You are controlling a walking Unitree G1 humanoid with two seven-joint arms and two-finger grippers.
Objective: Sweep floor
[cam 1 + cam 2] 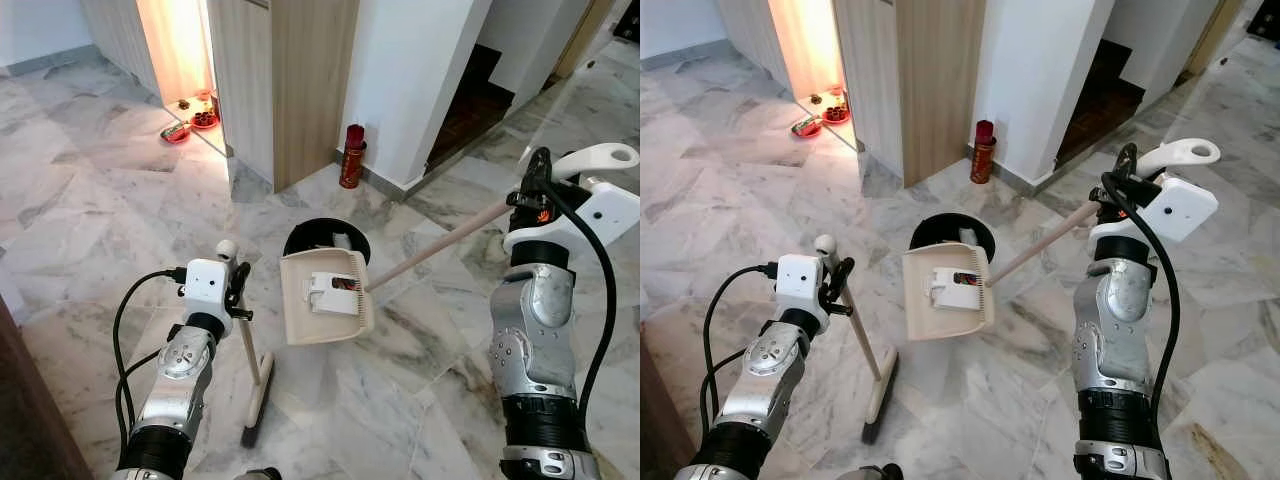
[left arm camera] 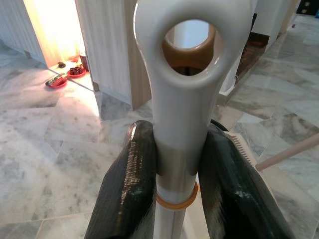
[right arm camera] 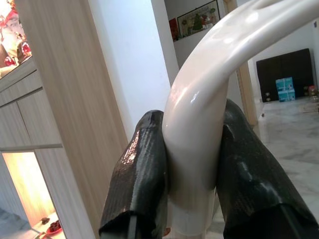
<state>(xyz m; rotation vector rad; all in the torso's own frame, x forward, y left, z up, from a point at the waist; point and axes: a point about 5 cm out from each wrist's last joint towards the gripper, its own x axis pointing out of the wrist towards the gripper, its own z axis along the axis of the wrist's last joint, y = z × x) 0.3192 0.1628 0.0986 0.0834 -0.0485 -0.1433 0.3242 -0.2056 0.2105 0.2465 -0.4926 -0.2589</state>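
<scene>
My left gripper (image 1: pixel 236 290) is shut on the upper handle of a cream broom (image 1: pixel 258 375), whose head rests on the marble floor (image 1: pixel 90 230) in front of me. In the left wrist view both black fingers (image 2: pixel 127 189) clamp the broom handle (image 2: pixel 182 124) below its hanging hole. My right gripper (image 1: pixel 532 190) is shut on the white curved grip of the dustpan handle (image 1: pixel 440 245). The cream dustpan (image 1: pixel 325 297) hangs tilted, its far edge over a black bin (image 1: pixel 322 237). The right wrist view shows the fingers (image 3: pixel 142 174) pressed on the white grip (image 3: pixel 199 134).
A red canister (image 1: pixel 352 156) stands against the white wall's base. A wooden cabinet (image 1: pixel 290 80) rises behind the bin, with a lit alcove holding red dishes (image 1: pixel 192 122) to its left. A dark stairway opening (image 1: pixel 475 105) lies at the back right. Dark furniture edges the lower left.
</scene>
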